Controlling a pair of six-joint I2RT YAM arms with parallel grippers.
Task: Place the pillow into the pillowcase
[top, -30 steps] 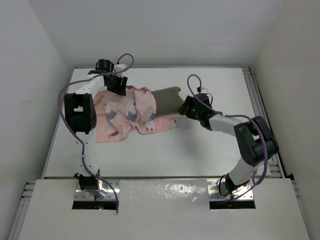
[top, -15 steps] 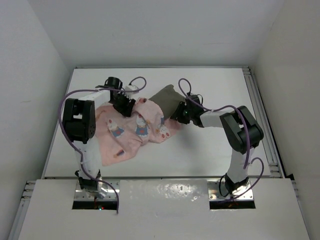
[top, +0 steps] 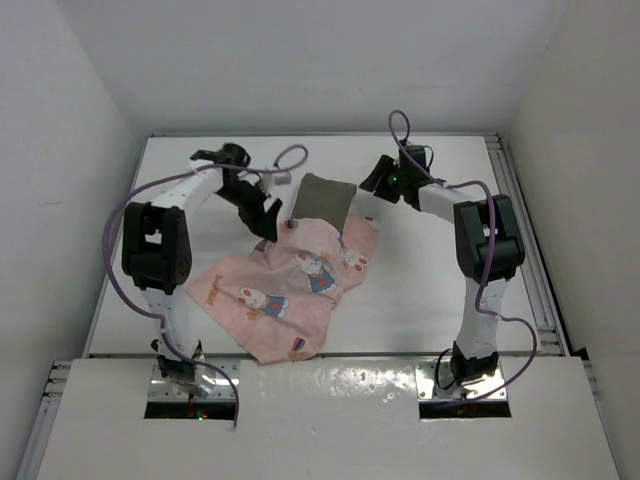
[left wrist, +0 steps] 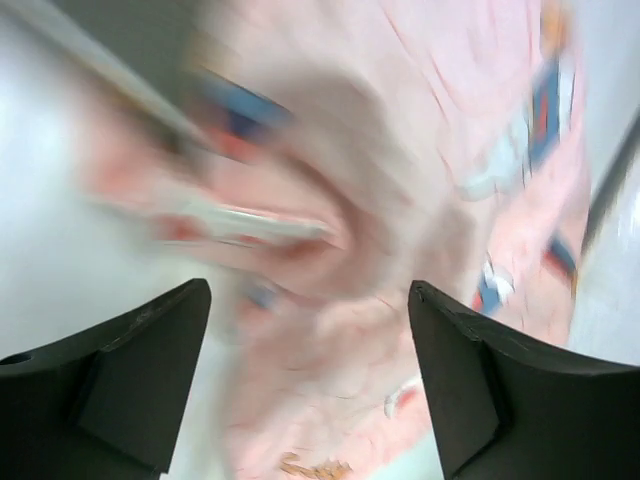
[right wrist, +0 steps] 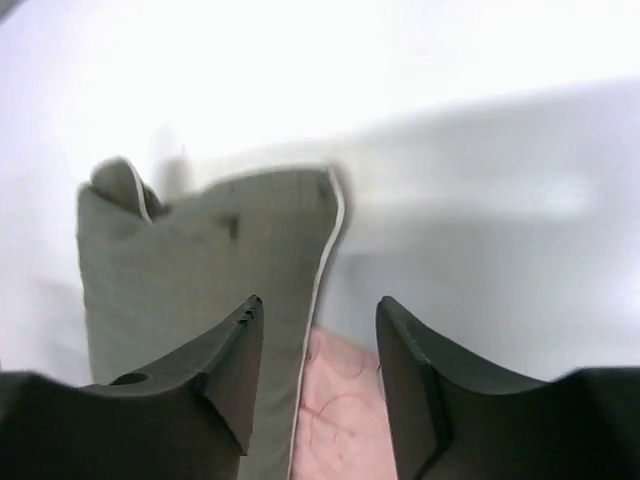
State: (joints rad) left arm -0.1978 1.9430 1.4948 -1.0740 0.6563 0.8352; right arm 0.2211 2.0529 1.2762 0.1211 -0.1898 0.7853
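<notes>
The pillow (top: 322,198) lies flat at the far centre of the tabletop (top: 440,290). Its far portion is exposed and its near edge meets the pillowcase (top: 295,285). Whether that edge sits inside the cloth or only under it cannot be determined.

The pillowcase spreads from the pillow toward the near left. Its lowest corner reaches close to the near edge of the tabletop.

**Top view**
- The left gripper (top: 268,215) is at the far left edge of the pillowcase, just beside the pillow's left corner.
- The right gripper (top: 378,178) is off the pillow's far right corner, apart from the cloth.

**Right wrist view**
- This view adds detail that the top view lacks: the pillow (right wrist: 200,270) has a pale trim along its edge and one far corner is turned up.
- A strip of pink pillowcase (right wrist: 335,420) lies beside the trim.
- The right gripper (right wrist: 320,305) is released. Its fingers are spread and grasp nothing.

**Left wrist view**
- This view is motion-blurred and shows the pillowcase (left wrist: 400,200) and part of the pillow below the left gripper (left wrist: 310,290).
- The fingers stand wide apart, released.

**Clearance**
- The right half of the tabletop is bare up to the side rail (top: 520,230).
- A bare strip runs behind the pillow to the back wall (top: 320,70).
- On the left, a narrower bare band separates the pillowcase from the tabletop edge.
</notes>
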